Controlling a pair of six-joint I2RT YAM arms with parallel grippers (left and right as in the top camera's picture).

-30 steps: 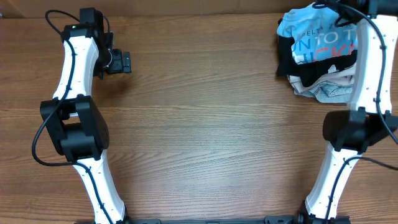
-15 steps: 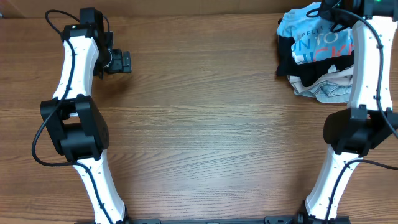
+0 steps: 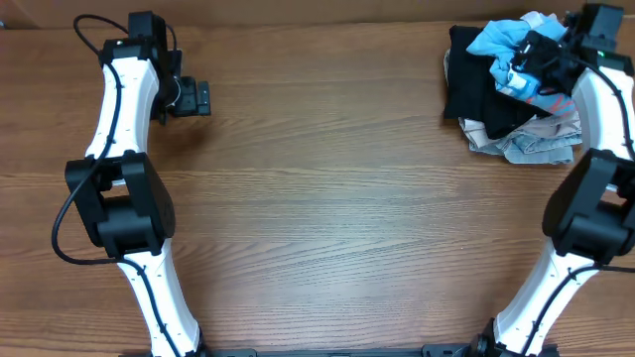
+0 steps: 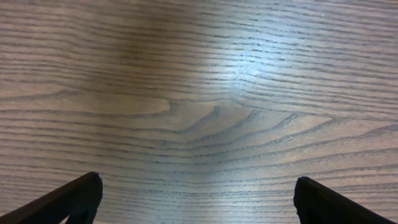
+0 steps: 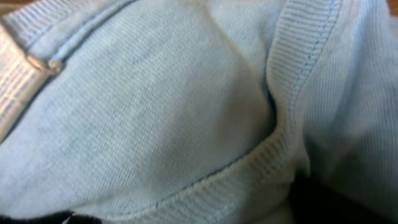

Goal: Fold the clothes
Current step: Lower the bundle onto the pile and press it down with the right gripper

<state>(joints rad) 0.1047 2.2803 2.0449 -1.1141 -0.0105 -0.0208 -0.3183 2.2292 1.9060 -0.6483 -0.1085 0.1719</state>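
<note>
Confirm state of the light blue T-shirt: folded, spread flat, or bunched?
Bunched, not folded. Overhead, the light blue T-shirt is a crumpled clump over the black garment; right wrist view shows only creased fabric close up.

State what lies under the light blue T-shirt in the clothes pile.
Under the bunched light blue T-shirt lies a black garment, with beige and pale grey-blue garments poking out below. Anything else in the pile is covered.
</note>
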